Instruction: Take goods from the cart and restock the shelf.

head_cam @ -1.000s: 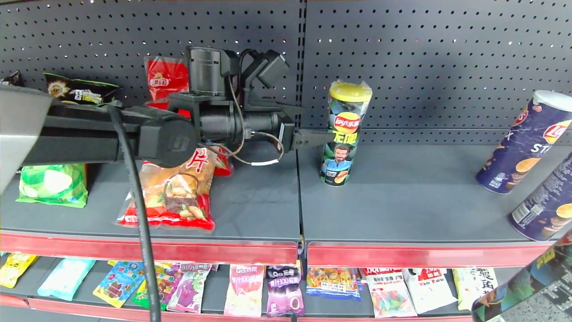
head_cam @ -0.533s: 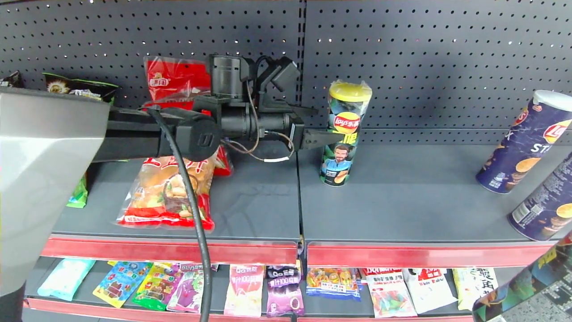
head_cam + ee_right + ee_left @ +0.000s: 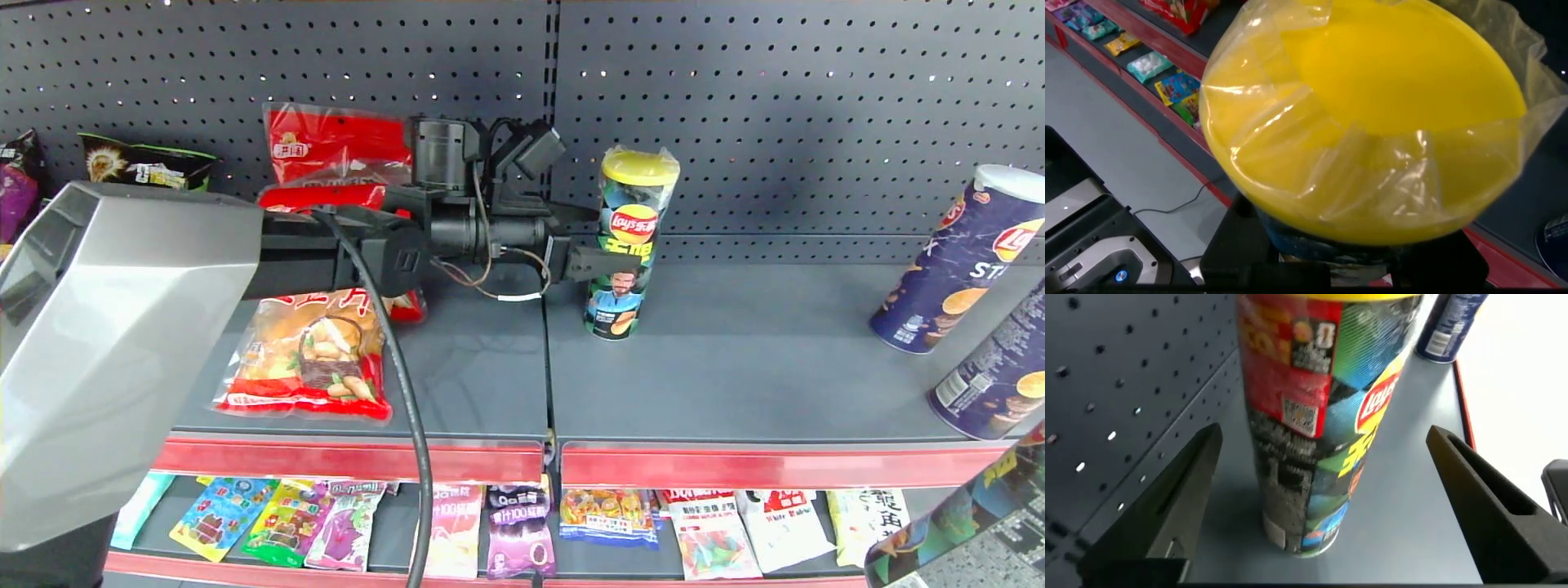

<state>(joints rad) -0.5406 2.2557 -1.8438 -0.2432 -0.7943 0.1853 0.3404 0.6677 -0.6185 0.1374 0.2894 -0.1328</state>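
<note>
**A:** Cardboard under a loose clear wrap, I am guessing. The chip can (image 3: 1323, 416) is standing upright on the shelf (image 3: 735, 359), close to the pegboard (image 3: 735, 98) and well apart from the leaning tubes (image 3: 951, 261).

**B:** What is the left gripper (image 3: 604, 243) doing?

**A:** It is gaping wide at mid-height of the can. Its fingers (image 3: 1176, 506) are flanking the can on both sides with clear gaps, so they are gripping nothing.

**B:** And the right gripper (image 3: 1331, 269)?

**A:** It is carrying a second can (image 3: 1364, 122), yellow lid and crinkled film towards the wrist camera. That can is hanging out over the aisle floor, not yet on the shelf.

**B:** How are you expecting these cans to behave?

**A:** I am judging them light and stiff along their length, but thin-walled, so a hard squeeze is risking a dent. The film is looking slippery and is bunching near the lid.

**B:** So where would you be taking hold?

**A:** Around the middle of the tube, below the lid and the loose film, with the pads square on the round wall. Being tall and narrow, the can is likely to tip at any sideways nudge, and the fingers are sitting close beside it.
</note>
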